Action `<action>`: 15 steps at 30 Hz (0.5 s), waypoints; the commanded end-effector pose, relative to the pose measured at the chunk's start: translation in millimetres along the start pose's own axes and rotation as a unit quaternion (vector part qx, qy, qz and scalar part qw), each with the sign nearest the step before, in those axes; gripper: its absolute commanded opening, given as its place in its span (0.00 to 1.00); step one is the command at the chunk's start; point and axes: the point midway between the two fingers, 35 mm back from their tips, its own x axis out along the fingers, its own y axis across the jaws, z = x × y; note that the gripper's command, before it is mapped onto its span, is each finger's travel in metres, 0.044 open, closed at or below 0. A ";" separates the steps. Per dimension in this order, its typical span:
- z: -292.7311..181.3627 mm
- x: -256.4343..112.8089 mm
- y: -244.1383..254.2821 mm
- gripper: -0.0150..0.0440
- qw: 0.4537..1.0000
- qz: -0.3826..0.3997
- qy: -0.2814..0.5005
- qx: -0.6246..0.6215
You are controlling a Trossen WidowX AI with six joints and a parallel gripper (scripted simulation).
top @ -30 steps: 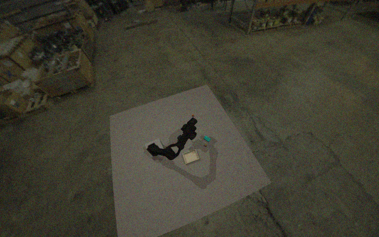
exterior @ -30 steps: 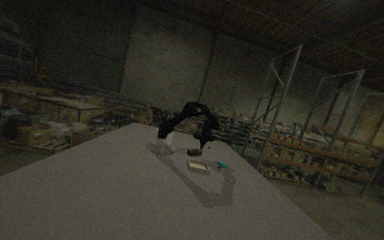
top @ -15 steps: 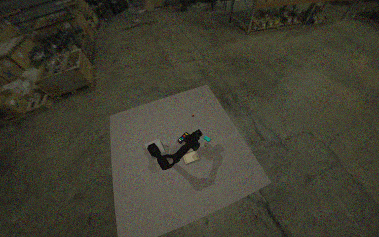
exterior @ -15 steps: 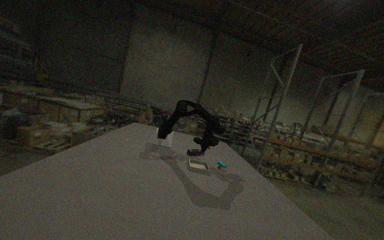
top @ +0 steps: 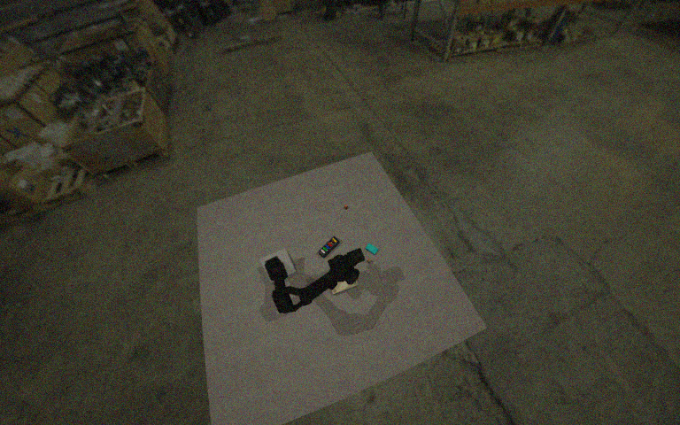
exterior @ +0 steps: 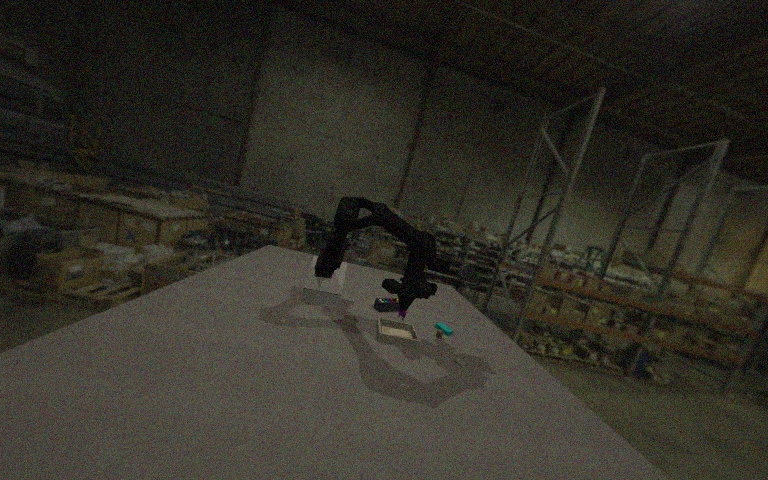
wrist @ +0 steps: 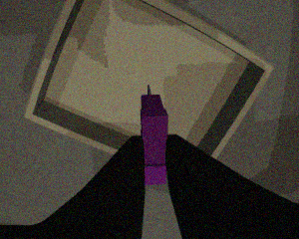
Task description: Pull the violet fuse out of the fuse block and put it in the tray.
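Observation:
My gripper (wrist: 153, 145) (exterior: 402, 311) is shut on the violet fuse (wrist: 154, 134) (exterior: 402, 314), whose metal prong points away from the fingers. In the wrist view the fuse appears over the near part of the cream tray (wrist: 140, 60) (exterior: 405, 335), and in the exterior view it hangs above the tray's far side. In the top view the arm covers part of the tray (top: 343, 289) and hides the fuse. The fuse block (top: 328, 246) (exterior: 384, 305) stands apart from the gripper, with several coloured fuses in it.
A teal block (top: 372, 249) (exterior: 443, 328) lies beyond the tray, with a small brownish thing (top: 369, 261) (exterior: 439, 336) beside it. A small red thing (top: 345, 207) lies farther back. The arm's base stands by a pale plate (top: 287, 258).

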 end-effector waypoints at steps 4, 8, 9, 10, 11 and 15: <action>0.8 8.8 -1.8 0.25 1.000 0.000 -0.001 0.000; 0.9 15.2 -1.7 0.25 1.000 0.000 -0.001 0.000; 0.9 16.8 -1.7 0.25 1.000 0.000 -0.001 0.000; 0.9 18.4 -1.7 0.25 1.000 0.000 -0.001 0.000; 1.0 20.0 -1.7 0.25 1.000 0.000 -0.001 0.000; 1.0 26.4 -1.9 0.25 1.000 0.000 -0.001 0.000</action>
